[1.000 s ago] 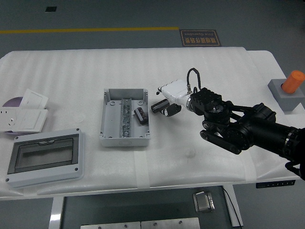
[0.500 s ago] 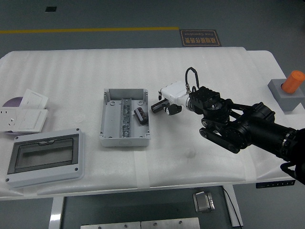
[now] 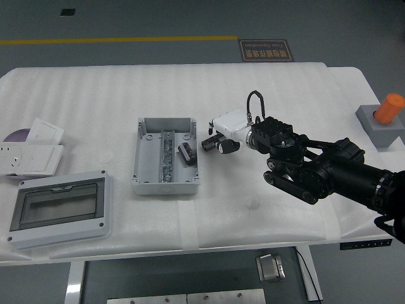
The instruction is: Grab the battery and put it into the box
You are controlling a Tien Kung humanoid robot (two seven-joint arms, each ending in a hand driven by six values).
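An open grey box (image 3: 146, 182) lies at the table's middle with a metal rail along its floor. A small black battery (image 3: 185, 152) lies inside it, on the right half of the floor. My right hand (image 3: 215, 144), white with black fingers, hovers just outside the box's right wall. Its fingers (image 3: 207, 144) are loosely bent and hold nothing. They point at the box and are around a second black battery on the table. The black right arm comes in from the lower right. No left arm is in view.
A grey lid with a clear window (image 3: 60, 212) lies at the front left. White socket plates (image 3: 35, 152) are stacked at the left edge. A grey block with an orange cylinder (image 3: 383, 120) stands at the far right.
The right hand has stayed in place and its fingers have drawn in from a more stretched pose. The battery in the box has not moved.
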